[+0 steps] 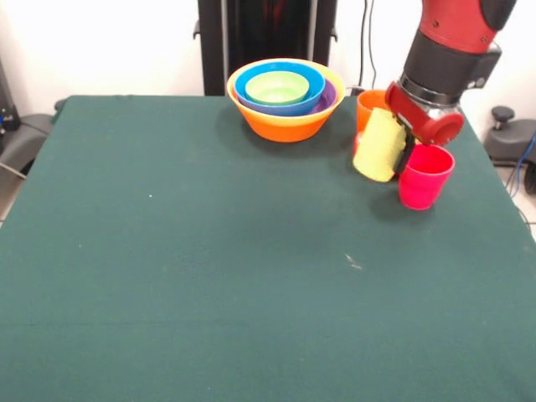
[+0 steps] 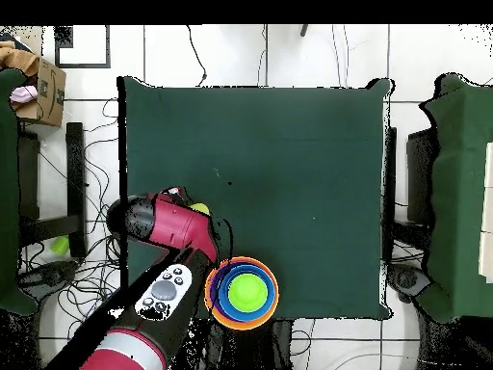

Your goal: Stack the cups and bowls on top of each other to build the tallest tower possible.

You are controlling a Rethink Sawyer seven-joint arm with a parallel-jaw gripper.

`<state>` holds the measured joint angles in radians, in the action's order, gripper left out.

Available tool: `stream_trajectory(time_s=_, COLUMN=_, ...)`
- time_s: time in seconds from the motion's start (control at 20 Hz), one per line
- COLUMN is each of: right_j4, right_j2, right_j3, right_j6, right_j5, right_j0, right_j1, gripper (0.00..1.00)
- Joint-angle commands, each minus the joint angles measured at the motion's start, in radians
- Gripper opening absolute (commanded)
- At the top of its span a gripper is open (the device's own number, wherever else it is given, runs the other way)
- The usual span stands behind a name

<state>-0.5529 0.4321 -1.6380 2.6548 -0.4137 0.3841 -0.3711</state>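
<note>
The gripper (image 1: 400,149) hangs low at one side of the green table (image 1: 209,276), its red wrist angled down over a cluster of cups. A yellow cup (image 1: 379,144) sits tilted against the gripper, leaning out from under the wrist with its smooth tapered wall facing the camera; the jaws seem clenched on it, though the fingers themselves are mostly hidden behind the cup. Just behind the jaws stands an orange cup (image 1: 369,109), upright, only its upper rim and part of its wall showing. Just in front of the jaws and to their other side stands a magenta cup (image 1: 424,176), upright, open mouth up, close against the dark edge of the gripper. All three cups are glossy plastic with plain round rims.

Well away from the jaws, at the table's far edge, rests a nest of bowls: a large orange bowl (image 1: 285,126) holds a purple bowl (image 1: 328,97), a blue bowl (image 1: 251,88) and, innermost, a small green bowl (image 1: 277,86). They are round, shiny and concentric.

In the overhead view the arm (image 2: 178,231) covers the cups except for a sliver of yellow, and the nested bowls lie just beside it. The table's cloth is matte, with a faint pale mark near its middle.
</note>
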Motion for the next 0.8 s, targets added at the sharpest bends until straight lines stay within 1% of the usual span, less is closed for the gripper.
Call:
stream_trajectory(time_s=0.05, right_j4=-0.06, right_j2=-0.04, right_j3=0.124, right_j6=0.3, right_j5=-0.185, right_j0=0.036, right_j1=0.022, gripper=0.0)
stream_trajectory(time_s=0.4, right_j4=-0.046, right_j2=-0.034, right_j3=0.106, right_j6=0.292, right_j5=-0.263, right_j0=0.037, right_j1=-0.058, gripper=0.0)
stream_trajectory(time_s=0.45, right_j4=-0.045, right_j2=-0.038, right_j3=0.09, right_j6=0.287, right_j5=-0.258, right_j0=0.038, right_j1=-0.073, gripper=0.0)
stream_trajectory(time_s=0.6, right_j4=-0.038, right_j2=-0.042, right_j3=0.085, right_j6=0.274, right_j5=-0.264, right_j0=0.034, right_j1=-0.09, gripper=0.0)
stream_trajectory(time_s=0.65, right_j4=-0.036, right_j2=-0.043, right_j3=0.062, right_j6=0.262, right_j5=-0.258, right_j0=0.03, right_j1=-0.109, gripper=0.0)
stream_trajectory(time_s=0.8, right_j4=-0.027, right_j2=-0.039, right_j3=0.056, right_j6=0.255, right_j5=-0.268, right_j0=0.031, right_j1=-0.123, gripper=0.0)
